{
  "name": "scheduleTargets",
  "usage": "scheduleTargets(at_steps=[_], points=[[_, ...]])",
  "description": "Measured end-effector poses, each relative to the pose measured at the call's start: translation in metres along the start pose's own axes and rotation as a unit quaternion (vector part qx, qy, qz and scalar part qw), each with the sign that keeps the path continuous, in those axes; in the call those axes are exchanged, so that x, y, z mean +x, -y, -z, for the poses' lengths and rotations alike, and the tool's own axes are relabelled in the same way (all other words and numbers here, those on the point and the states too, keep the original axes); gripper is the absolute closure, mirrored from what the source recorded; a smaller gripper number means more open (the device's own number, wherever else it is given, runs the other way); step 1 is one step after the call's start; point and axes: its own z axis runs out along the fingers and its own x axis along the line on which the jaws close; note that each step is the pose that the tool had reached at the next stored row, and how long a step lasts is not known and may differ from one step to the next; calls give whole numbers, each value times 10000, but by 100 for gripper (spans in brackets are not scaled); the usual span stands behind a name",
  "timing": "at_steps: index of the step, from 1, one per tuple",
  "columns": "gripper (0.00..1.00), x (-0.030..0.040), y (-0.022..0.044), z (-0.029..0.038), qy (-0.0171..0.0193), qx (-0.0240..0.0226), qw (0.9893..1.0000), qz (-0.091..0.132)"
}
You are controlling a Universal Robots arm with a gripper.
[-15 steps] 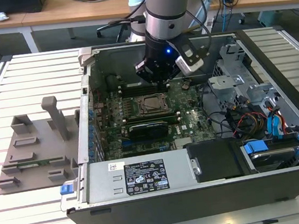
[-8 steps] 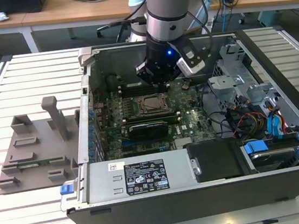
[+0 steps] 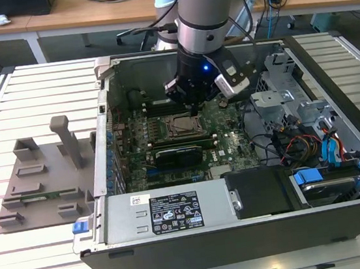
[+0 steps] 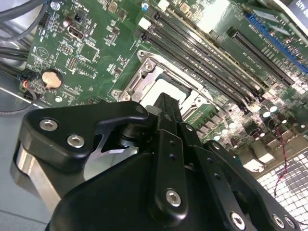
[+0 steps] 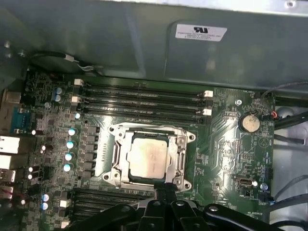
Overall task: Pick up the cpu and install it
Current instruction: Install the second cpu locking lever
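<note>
A workshop with wooden desks fills the upper part of the exterior view, and below them a slatted white counter (image 3: 24, 258) carries an open computer case (image 3: 244, 231) lying on its side across the centre of the frame. Left of the case sits a grey fixture block (image 3: 41, 184). Inside the case, the green motherboard (image 3: 234, 144) spreads across the middle. The arm (image 3: 208, 13) comes down from the top centre, and its hand (image 3: 192, 103) hovers just above the board.

In the first wrist view the socket frame (image 5: 115, 161) sits at centre frame, and the cpu (image 5: 149, 156) lies inside it, silvery top up, apparently level and square to the frame. The memory slots (image 5: 144, 101) run just above it in that frame. The hand's black tip shows at the bottom centre, just beside the socket's near edge and holding nothing; its fingers are closed.

My judgement: seating looks done or nearly so. Doing this step well means keeping the tip clear of the chip, avoiding any sideways drag, and confirming all four edges sit flush.
</note>
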Motion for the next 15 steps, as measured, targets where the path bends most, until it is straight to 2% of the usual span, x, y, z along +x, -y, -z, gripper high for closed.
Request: scheduleTargets(at_steps=[7, 15], points=[[89, 4, 53, -9, 0, 0, 10000, 0], [89, 13, 143, -34, 1, -1, 10000, 0]])
